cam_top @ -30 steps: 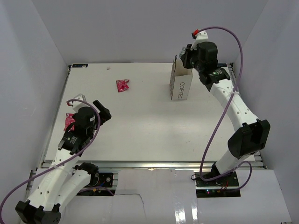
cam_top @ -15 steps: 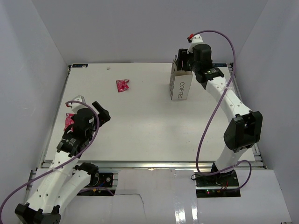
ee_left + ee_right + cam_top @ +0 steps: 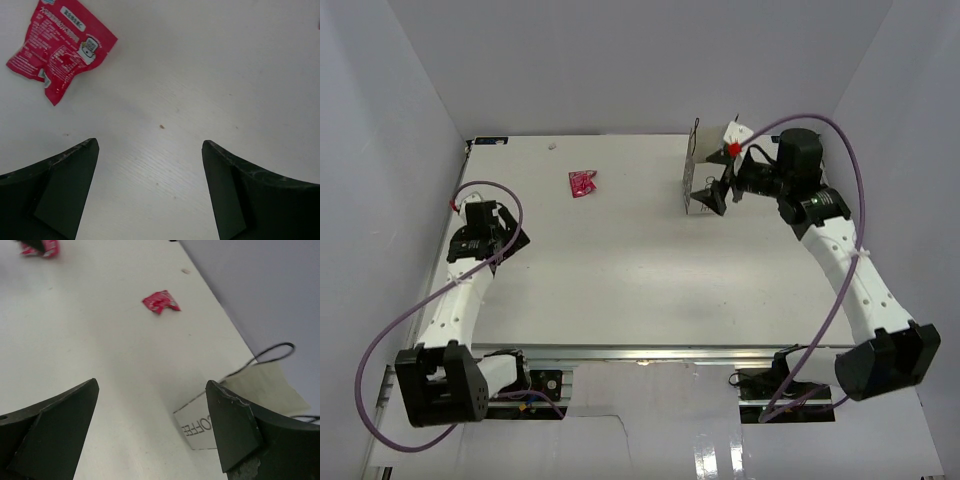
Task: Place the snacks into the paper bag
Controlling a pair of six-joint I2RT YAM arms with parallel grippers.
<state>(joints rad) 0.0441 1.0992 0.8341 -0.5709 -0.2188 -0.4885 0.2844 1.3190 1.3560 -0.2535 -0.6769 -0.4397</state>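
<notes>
Both wide and empty, right tool (image 3: 150, 384) by the bag (image 3: 197, 427), left tool (image 3: 149, 144) should centre over the red snack (image 3: 57, 47) before pinching.

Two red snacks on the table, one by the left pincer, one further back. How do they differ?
Place: left snack lies just ahead of the left pincer, on the left side of the table; far snack lies toward the back, left of the paper bag.
Shape: left snack lies fairly flat, print up; far snack looks crumpled.
Shared: both pink-red, on the table, outside the bag, ungripped.
</notes>
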